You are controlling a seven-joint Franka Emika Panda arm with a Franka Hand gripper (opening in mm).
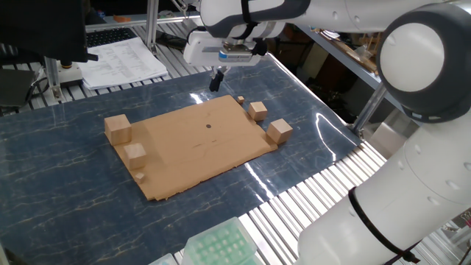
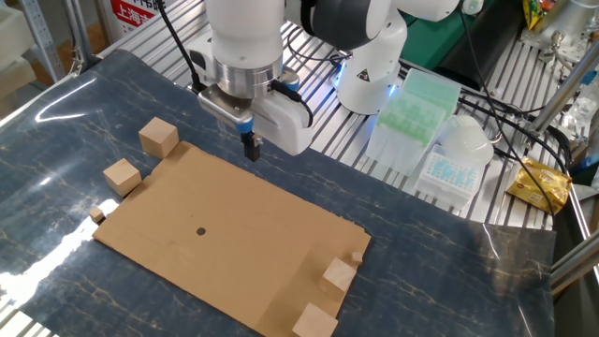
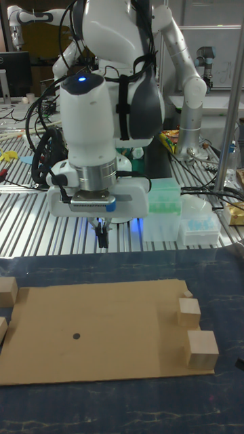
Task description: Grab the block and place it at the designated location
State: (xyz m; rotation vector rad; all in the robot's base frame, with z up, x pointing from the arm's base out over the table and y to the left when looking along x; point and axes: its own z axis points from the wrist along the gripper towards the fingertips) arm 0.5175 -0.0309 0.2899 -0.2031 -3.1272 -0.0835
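Observation:
The block (image 2: 158, 138) is a plain wooden cube on the blue tabletop, just off the cardboard sheet's (image 2: 262, 248) far left corner. It also shows as the block (image 1: 280, 131) and the block (image 3: 7, 291). A small black dot, the designated location (image 2: 200, 230), marks the sheet; it appears too as the dot (image 1: 208, 125) and the dot (image 3: 76, 335). My gripper (image 2: 251, 154) hangs above the sheet's far edge, to the right of the block and apart from it. Its fingers are together with nothing between them, as the gripper (image 1: 214, 86) and the gripper (image 3: 102, 243) both show.
A second large cube (image 2: 314, 323) and a smaller cube (image 2: 339, 274) sit at the sheet's right end. Another smaller cube (image 2: 122, 175) and a chip (image 2: 97, 215) lie by the left end. A green rack (image 2: 412, 103) and plastic boxes stand beyond, on the slatted metal bench.

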